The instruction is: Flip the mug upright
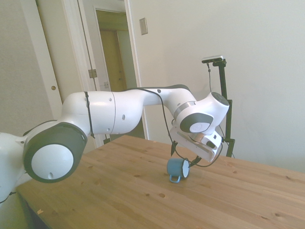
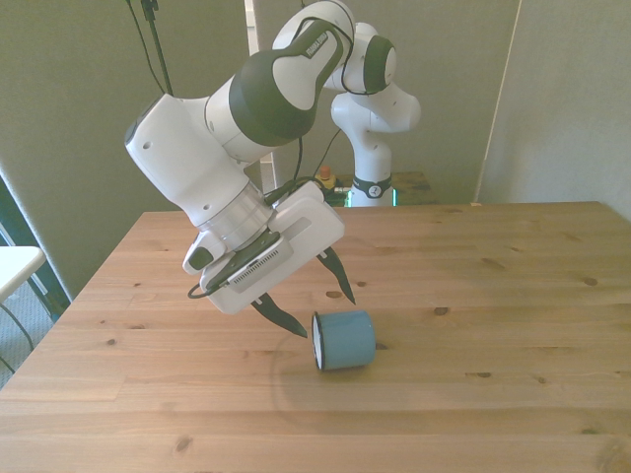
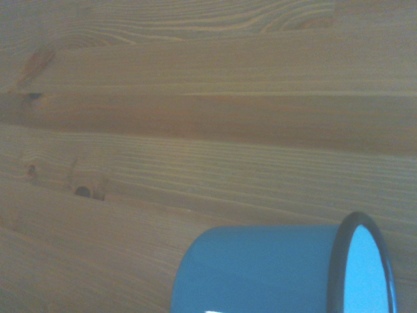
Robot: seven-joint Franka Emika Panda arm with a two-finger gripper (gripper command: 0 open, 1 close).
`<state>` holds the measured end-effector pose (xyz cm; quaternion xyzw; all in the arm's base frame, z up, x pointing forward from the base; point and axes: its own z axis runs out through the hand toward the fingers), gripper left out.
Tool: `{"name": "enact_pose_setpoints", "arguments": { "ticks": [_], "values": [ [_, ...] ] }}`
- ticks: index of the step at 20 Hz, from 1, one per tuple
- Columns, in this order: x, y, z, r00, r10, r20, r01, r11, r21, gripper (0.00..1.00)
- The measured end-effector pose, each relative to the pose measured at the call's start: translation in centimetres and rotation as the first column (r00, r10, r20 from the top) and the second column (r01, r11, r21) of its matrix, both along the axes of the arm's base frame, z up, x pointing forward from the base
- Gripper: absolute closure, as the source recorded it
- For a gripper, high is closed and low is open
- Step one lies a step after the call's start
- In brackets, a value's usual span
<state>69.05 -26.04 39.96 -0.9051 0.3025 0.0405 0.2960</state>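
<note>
Mug: small teal-blue enamel mug (image 2: 345, 340) lies sideways on the wooden table (image 2: 493, 296).
Gripper: two-finger gripper (image 2: 314, 307) spread, empty, just left.
Advice: straddle the rim squarely, then pinch.

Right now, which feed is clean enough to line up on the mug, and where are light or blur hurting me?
Front view: sharpest, the mug lying on its side, the open gripper beside it, a faint shadow on the table. Side view: washed out and hazy, mug small. Wrist view: dim, bluish, mug cropped at the frame edge.
</note>
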Motion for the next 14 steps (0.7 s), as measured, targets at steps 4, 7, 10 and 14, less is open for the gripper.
{"name": "enact_pose_setpoints", "arguments": {
  "ticks": [4, 7, 10, 14],
  "values": [
    [0.2, 0.0, -0.8, 1.000, 0.009, -0.011, -0.009, 0.999, 0.039, 0.00],
    [0.4, 0.6, -1.0, 1.000, 0.021, -0.014, -0.020, 0.998, 0.066, 0.00],
    [0.6, 0.5, -1.2, 1.000, 0.021, -0.015, -0.020, 0.997, 0.081, 1.00],
    [0.8, 0.4, -1.8, 1.000, 0.019, -0.017, -0.017, 0.995, 0.100, 1.00]
  ]
}}
